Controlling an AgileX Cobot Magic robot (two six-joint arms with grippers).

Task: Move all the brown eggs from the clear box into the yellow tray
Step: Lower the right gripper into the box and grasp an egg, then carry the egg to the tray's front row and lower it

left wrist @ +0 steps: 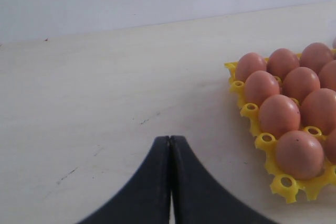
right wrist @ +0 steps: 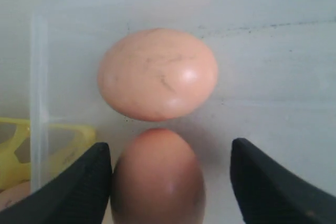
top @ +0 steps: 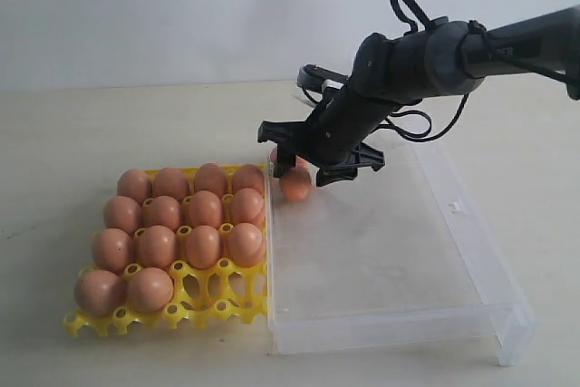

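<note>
Several brown eggs fill most cups of the yellow tray; its front right cups are bare. Two brown eggs are left in the far left corner of the clear box. My right gripper is lowered over that corner, open, with its fingers either side of the nearer egg. In the right wrist view this egg sits between the fingers of the gripper, against one and apart from the other. The second egg lies just beyond. My left gripper is shut and empty over the bare table, beside the tray.
The box's low wall stands close to the nearer egg, with the tray's edge just outside it. The tray and the box touch side by side on a pale table. Black cables hang under the right arm.
</note>
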